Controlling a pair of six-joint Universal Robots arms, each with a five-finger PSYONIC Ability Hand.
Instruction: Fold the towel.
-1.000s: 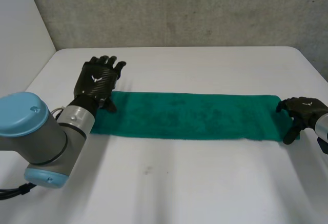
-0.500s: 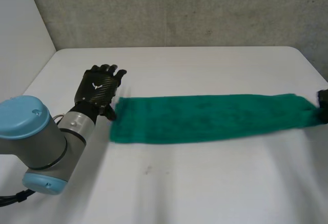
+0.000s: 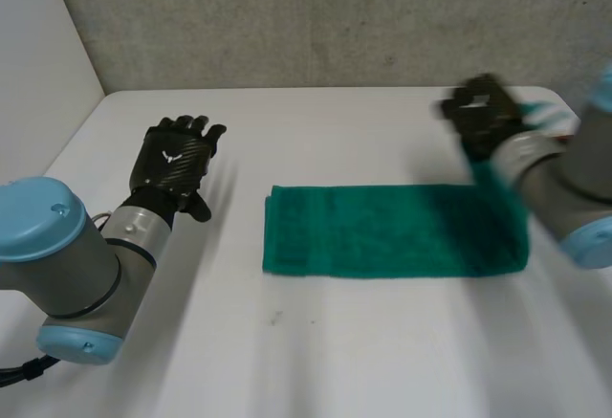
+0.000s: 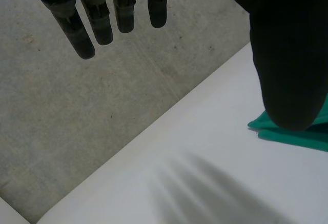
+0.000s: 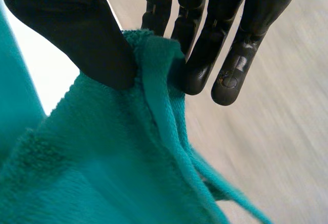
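A green towel (image 3: pixel 382 231) lies as a long strip across the middle of the white table (image 3: pixel 335 361). Its right end is lifted off the table in my right hand (image 3: pixel 483 112), which hovers above and behind that end. In the right wrist view the thumb (image 5: pixel 87 34) and straight fingers pinch the edge of the towel (image 5: pixel 102 167). My left hand (image 3: pixel 174 162) hovers open above the table, well left of the towel's left end and apart from it. In the left wrist view the fingers (image 4: pixel 100 19) are spread, and a corner of the towel (image 4: pixel 302 134) lies just past the thumb.
A grey wall (image 3: pixel 335 16) runs behind the table's far edge. A pale side wall (image 3: pixel 38 55) stands at the left. My right arm (image 3: pixel 564 188) reaches over the table's right side.
My right hand closed on the towel's right end, dragged the towel rightward away from the left hand, then lifted that end and swung it back leftward. The left hand barely moved.
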